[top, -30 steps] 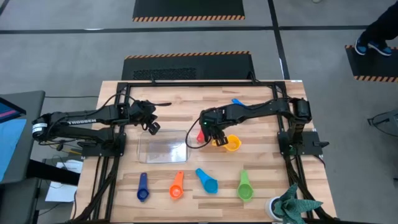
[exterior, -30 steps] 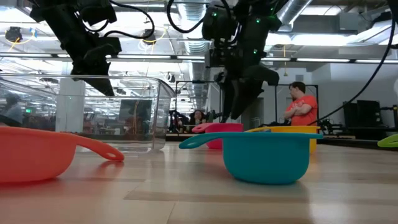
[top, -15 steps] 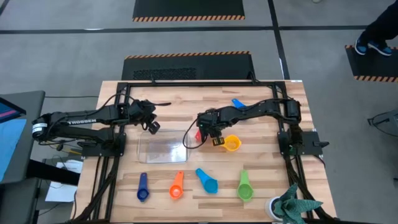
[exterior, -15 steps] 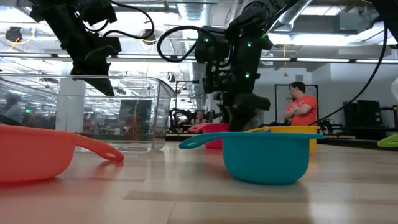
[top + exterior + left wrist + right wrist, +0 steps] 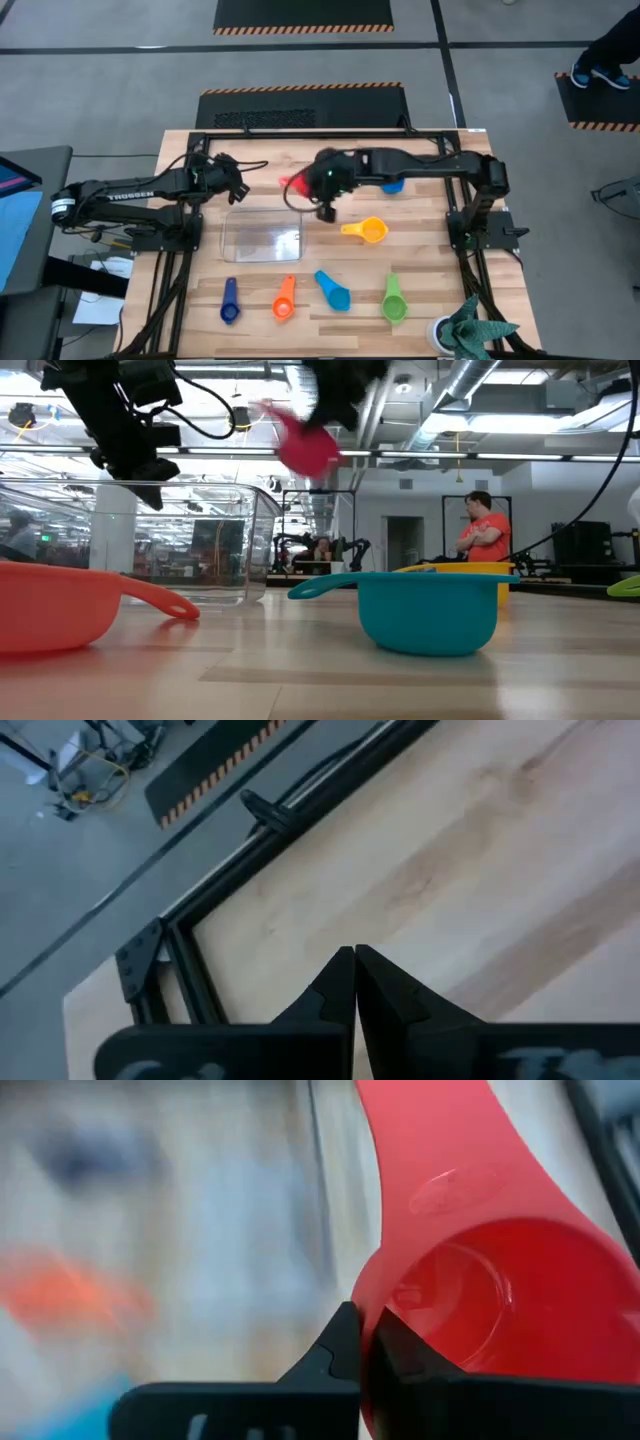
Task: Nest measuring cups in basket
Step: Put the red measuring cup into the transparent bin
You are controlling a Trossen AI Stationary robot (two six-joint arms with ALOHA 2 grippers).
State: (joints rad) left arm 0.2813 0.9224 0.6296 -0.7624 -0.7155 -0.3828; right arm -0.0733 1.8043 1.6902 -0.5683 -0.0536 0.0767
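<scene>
The red measuring cup (image 5: 296,185) hangs high above the table's far middle, with my right gripper (image 5: 318,186) shut on it. The low view shows the red cup (image 5: 306,446) tilted in the air above the clear basket (image 5: 190,550). The basket (image 5: 228,243) stands flat on the table left of centre, with nothing in it. My left gripper (image 5: 232,187) hovers shut by the basket's far left corner and holds nothing; its closed tips (image 5: 355,956) are over bare wood. My right gripper pinches the red cup's bowl wall (image 5: 372,1285) beside the root of the handle, one finger inside the bowl and one outside. The fingers slant down from the table's right side. The cup is lifted clear and tilted, its handle (image 5: 420,1140) pointing away from the gripper.
A yellow cup (image 5: 368,231) lies right of the basket. Along the near edge lie dark blue (image 5: 230,300), orange (image 5: 284,298), light blue (image 5: 333,291) and green (image 5: 393,300) cups. A blue cup (image 5: 390,184) shows partly under the right arm. A potted plant (image 5: 468,335) stands at the near right corner.
My right gripper has shut on the red cup next to the yellow one, then risen quickly with it toward the far left, rolling as it went. The cup is now lifted clear of the table and tilted. My left gripper has turned at the wrist and stays shut.
</scene>
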